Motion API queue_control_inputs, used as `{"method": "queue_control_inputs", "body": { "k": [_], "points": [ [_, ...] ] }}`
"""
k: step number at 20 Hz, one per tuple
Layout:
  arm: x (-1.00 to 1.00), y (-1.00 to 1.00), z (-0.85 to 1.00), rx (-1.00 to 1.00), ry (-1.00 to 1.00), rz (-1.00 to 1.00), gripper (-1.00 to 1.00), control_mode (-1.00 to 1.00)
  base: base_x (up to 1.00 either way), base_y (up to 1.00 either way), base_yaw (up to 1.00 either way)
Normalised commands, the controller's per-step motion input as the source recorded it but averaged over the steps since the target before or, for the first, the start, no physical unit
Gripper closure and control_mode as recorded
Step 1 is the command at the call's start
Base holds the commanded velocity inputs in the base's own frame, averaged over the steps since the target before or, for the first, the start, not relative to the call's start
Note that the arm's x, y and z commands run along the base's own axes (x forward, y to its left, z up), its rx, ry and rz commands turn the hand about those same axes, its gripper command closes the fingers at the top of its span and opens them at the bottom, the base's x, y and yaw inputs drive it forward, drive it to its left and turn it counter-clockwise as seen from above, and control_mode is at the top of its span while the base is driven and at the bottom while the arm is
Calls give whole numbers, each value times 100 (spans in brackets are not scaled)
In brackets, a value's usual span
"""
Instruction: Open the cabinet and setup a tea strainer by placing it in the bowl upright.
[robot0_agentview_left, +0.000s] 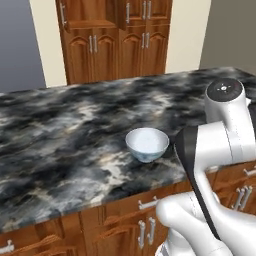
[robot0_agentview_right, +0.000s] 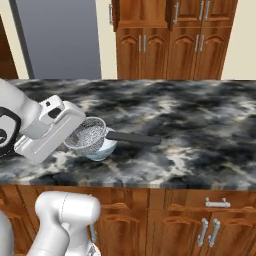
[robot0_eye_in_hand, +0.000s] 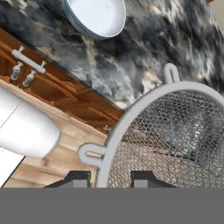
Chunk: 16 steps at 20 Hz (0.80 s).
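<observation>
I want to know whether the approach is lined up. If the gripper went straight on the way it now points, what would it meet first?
Probably the dark marbled countertop near its front edge: the gripper, shut on the round silver wire-mesh tea strainer, aims there, with the pale glossy bowl off to one side. Depth is uncertain.

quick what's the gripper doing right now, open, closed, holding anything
Gripper: closed, fingers clamped on the tea strainer rim.

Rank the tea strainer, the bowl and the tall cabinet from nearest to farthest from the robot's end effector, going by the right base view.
1. The tea strainer: held in the end effector, at the rim.
2. The bowl: on the counter just beneath the strainer's basket.
3. The cabinet: far back, beyond the counter, against the wall.
</observation>
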Motion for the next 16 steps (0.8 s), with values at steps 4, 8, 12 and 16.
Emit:
{"method": "queue_control_inputs", "body": {
  "k": [4, 8, 12, 16],
  "points": [
    [0, 0, 0, 0, 0, 0, 100, 100, 18, -8, 37],
    [0, 0, 0, 0, 0, 0, 100, 100, 5, -30, 38],
    [0, 0, 0, 0, 0, 0, 100, 100, 3, -30, 5],
    [0, 0, 0, 0, 0, 0, 100, 100, 32, -44, 0]
  ]
}}
